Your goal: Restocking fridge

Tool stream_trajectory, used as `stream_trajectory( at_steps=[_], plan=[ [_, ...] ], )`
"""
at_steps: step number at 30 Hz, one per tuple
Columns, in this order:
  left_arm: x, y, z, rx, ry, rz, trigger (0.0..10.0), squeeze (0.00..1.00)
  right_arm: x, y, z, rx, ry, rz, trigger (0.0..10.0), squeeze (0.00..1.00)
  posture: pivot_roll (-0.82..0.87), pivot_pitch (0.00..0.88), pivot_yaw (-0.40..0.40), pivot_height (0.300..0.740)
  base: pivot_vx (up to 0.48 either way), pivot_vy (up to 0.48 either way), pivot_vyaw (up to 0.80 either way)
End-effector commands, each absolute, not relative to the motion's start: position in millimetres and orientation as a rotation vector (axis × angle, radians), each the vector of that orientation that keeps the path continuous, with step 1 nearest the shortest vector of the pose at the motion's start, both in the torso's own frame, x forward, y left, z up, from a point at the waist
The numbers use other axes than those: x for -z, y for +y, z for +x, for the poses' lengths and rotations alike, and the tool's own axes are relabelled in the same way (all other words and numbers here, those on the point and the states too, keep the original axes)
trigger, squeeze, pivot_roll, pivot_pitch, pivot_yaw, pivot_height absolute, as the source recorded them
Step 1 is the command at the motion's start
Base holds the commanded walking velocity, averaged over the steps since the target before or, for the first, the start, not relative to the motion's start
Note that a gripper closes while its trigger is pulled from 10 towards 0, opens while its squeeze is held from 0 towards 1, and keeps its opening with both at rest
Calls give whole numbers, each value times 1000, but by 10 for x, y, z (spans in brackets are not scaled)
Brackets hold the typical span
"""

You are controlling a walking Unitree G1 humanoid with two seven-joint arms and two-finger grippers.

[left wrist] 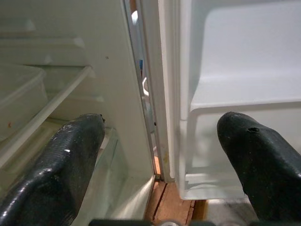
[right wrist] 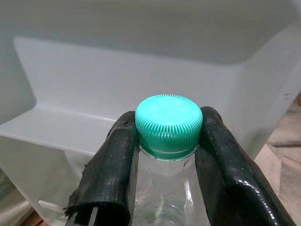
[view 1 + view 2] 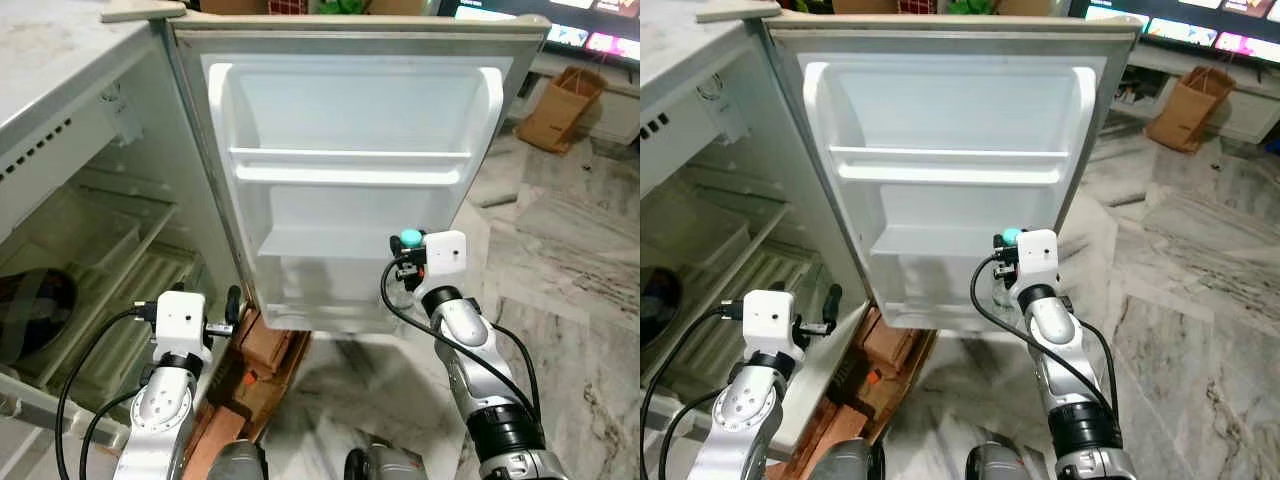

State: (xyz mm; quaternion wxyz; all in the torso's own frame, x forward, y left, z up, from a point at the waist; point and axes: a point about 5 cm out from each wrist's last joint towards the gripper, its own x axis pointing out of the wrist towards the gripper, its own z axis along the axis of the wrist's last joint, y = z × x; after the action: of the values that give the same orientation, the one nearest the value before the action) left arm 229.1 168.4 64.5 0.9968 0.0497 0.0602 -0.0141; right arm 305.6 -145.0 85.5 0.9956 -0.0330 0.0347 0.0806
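Right gripper clamped on clear bottle at its green cap, before fridge door lower shelf. Left gripper fingers apart, near door's hinge edge.

Fridge door stood open at frame centre, white inner liner with door shelves stacked top to bottom, bare plastic. Fridge interior at left showed ribbed shelves and a dark round item at far left edge. Marble floor at right carried a brown paper bag, upper right.
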Motion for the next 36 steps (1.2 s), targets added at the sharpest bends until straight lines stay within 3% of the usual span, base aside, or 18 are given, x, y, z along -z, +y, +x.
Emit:
stream_trajectory(
  at_steps=[1,18,36],
  plan=[
    [-668,1698,2294,24,108,106,10000,0,-919,-1432,3056,-178,31,-74,10000,0,110,110,-13,740,0,0,0],
    [-684,1684,2319,26,101,122,10000,0,-924,-1417,3064,-188,29,-66,10000,0,108,114,-12,640,0,0,0],
    [-721,1666,2349,36,79,135,10000,0,-919,-1415,3078,-187,29,-74,10000,0,112,124,-15,640,0,0,0]
  ],
)
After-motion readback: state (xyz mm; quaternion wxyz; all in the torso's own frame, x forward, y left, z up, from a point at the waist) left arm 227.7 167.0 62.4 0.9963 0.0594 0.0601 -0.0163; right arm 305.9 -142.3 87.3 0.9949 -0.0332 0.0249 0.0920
